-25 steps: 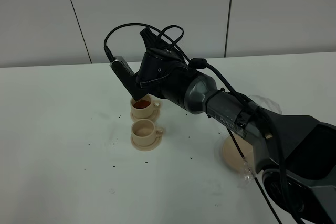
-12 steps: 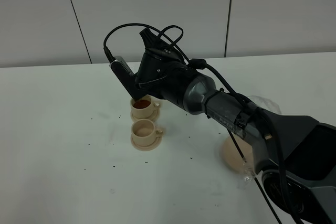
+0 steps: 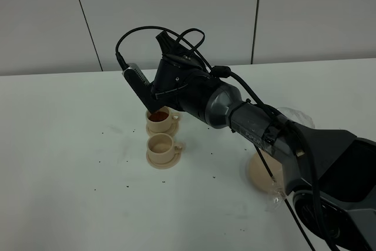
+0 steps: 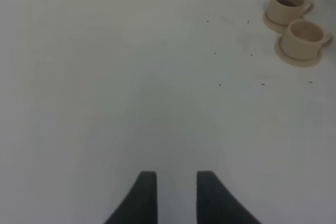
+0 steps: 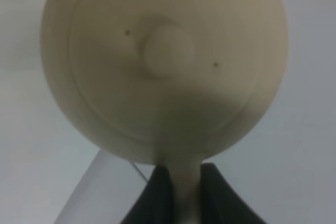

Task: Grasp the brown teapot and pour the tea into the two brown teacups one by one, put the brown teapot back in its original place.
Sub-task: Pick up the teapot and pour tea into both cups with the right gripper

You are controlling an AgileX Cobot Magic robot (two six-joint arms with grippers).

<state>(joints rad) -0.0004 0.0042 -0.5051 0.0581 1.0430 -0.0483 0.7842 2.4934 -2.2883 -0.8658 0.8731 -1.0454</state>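
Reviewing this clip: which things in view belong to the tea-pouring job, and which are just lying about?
Job:
brown teapot, held by the right gripper
far teacup, holding tea
near teacup, looks empty
large saucer, bare

Lying about:
dark specks
clear plastic beside the arm
left gripper, idle

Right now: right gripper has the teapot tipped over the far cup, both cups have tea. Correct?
No. Only the far cup holds tea; the near cup is empty, per the exterior high view. Right gripper does tip the teapot there.
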